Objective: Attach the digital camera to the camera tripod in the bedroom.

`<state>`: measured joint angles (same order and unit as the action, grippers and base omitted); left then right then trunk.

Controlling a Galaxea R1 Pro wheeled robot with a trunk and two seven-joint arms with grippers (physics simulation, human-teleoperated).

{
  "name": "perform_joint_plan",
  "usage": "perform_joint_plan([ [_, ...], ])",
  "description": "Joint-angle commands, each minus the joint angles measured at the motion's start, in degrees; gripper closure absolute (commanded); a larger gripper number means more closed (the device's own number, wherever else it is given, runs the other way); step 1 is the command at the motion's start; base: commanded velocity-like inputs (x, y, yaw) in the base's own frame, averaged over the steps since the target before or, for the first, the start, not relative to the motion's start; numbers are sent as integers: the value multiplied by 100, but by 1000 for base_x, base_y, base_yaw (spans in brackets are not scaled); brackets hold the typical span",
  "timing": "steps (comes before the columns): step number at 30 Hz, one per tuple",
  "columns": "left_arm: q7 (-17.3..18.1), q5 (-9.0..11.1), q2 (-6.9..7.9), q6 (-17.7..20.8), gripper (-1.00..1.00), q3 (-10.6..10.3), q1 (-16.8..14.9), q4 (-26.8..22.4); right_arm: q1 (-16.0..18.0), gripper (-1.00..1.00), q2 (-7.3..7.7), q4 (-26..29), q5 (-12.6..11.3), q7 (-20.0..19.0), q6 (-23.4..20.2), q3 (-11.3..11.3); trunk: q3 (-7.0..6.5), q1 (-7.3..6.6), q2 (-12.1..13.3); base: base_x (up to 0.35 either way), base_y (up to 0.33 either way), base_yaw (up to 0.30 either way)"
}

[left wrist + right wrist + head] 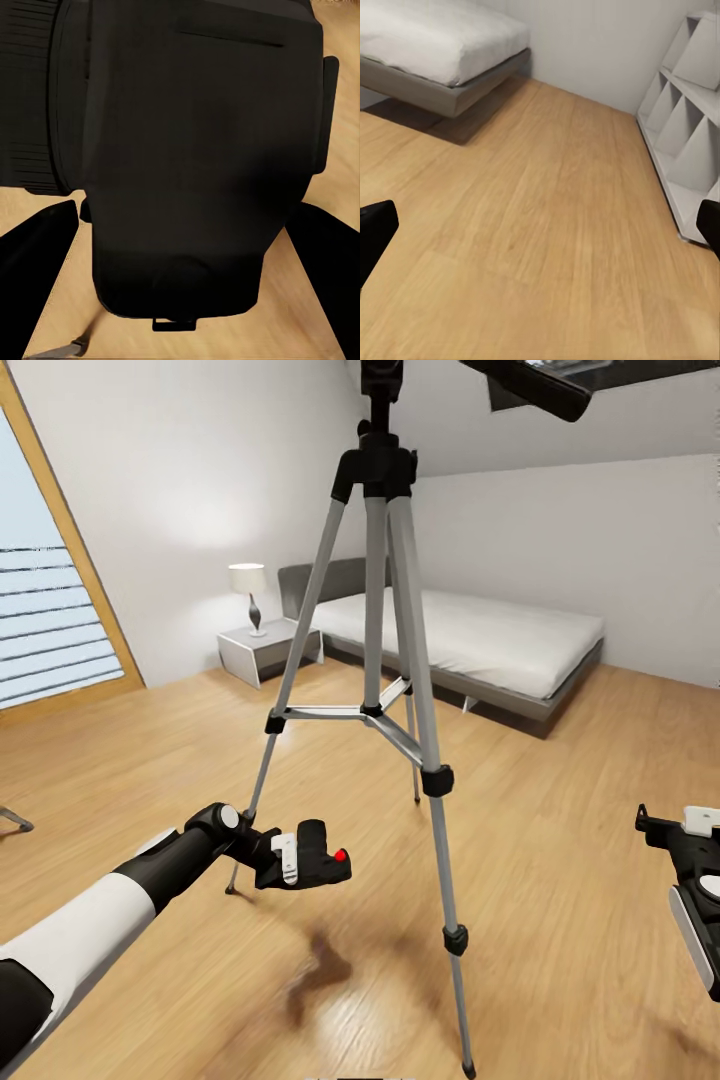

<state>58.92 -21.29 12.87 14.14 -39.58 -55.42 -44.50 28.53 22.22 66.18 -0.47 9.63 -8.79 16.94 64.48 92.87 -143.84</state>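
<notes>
Left gripper (300,860): low over the wood floor (560,830) at the lower left of the head view, fingers clamped on the camera (325,857), and it's held out ahead of the black-and-white forearm.
Camera: small, black and boxy, red button on its top face, hanging in the air just beside the tripod's near-left leg and well below the tripod's head. From the left wrist its dark body (195,165) looms large between the two black fingers (37,247), ribbed lens barrel off to one side.
Tripod (385,620): standing upright in the middle of the room, three silver legs spread on the floor, black joints and feet, centre brace between the legs. Its black head reaches the top edge of the head view, the long black handle angling off to the upper right.
Right gripper (665,830): at the right edge of the head view, carrying nothing. From the right wrist its fingers (375,232) sit at opposite edges, wide apart, with bare floor between them.
Bed (470,640): low grey frame, white mattress, against the far wall behind the tripod.
Nightstand (265,648): grey, beside the bed, a lamp (250,595) on top.
Window (45,610): wood-framed, at the left.
Shelf (686,112): pale, with slanted dividers by the look of it, against the wall in the right wrist view.
</notes>
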Motion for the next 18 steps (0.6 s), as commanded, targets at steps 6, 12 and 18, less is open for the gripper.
perform_joint_plan([
  [6,14,2,5,166,100,-18,-4,-6,2,-100,2,9,-5,22,-35,-6,-128,-16,6,0,0,0],
  [12,18,-5,5,309,100,-24,-4,2,1,-100,2,9,-5,22,-35,-6,-261,-32,14,0,0,0],
  [18,27,-7,5,338,100,-41,-3,5,1,-100,2,9,-5,22,-35,-6,-394,-47,22,0,0,0],
])
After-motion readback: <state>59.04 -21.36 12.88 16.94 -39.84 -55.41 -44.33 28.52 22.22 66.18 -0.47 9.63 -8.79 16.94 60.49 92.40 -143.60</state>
